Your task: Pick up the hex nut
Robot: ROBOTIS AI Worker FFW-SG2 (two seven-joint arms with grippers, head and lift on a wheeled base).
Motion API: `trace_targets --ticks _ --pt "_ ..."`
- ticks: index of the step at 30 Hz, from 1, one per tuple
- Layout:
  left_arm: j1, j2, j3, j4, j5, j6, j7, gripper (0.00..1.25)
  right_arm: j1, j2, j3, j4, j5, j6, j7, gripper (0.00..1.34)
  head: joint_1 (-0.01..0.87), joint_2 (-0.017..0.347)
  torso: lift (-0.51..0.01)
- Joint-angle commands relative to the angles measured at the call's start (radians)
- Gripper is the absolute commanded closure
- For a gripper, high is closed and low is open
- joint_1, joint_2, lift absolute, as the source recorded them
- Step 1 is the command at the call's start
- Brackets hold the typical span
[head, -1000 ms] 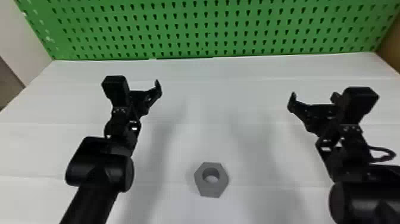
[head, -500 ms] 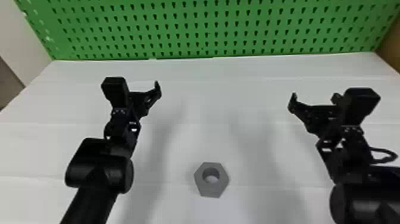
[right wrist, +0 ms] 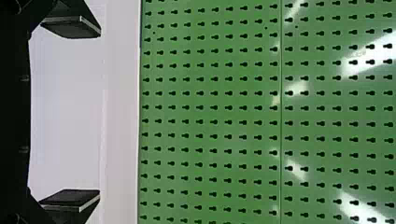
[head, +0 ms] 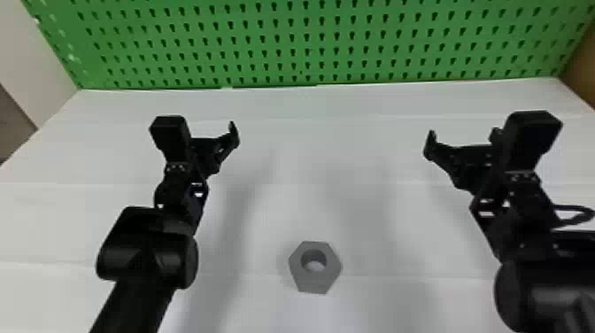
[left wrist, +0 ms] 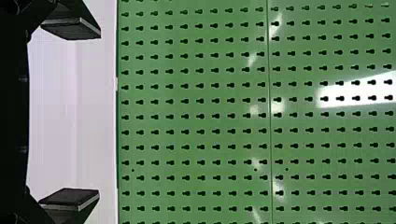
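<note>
Lying flat on the white table (head: 310, 155), the hex nut (head: 314, 282) was plain matte grey, six-sided, with a round hole through its centre. Side to side, it sat between the left gripper (head: 211, 152) and the right gripper (head: 463, 148), nearer the robot; both had fingers spread wide.

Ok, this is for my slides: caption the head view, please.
Gray hex nut on a white tabletop between the robot's left arm and right arm, green pegboard behind.
</note>
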Motion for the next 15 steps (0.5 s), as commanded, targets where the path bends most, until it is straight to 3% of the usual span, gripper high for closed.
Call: trace_targets --ticks 1,15 --pt "0.001 0.000 0.001 0.000 0.000 0.001 0.000 0.09 -0.014 0.001 0.018 -0.062 0.005 0.123 0.001 0.09 0.785 0.149 -0.086" --pt "0.001 0.000 0.004 0.000 -0.002 0.001 0.000 0.09 -0.081 -0.018 0.057 -0.186 0.008 0.473 0.024 0.09 0.785 0.149 -0.086"
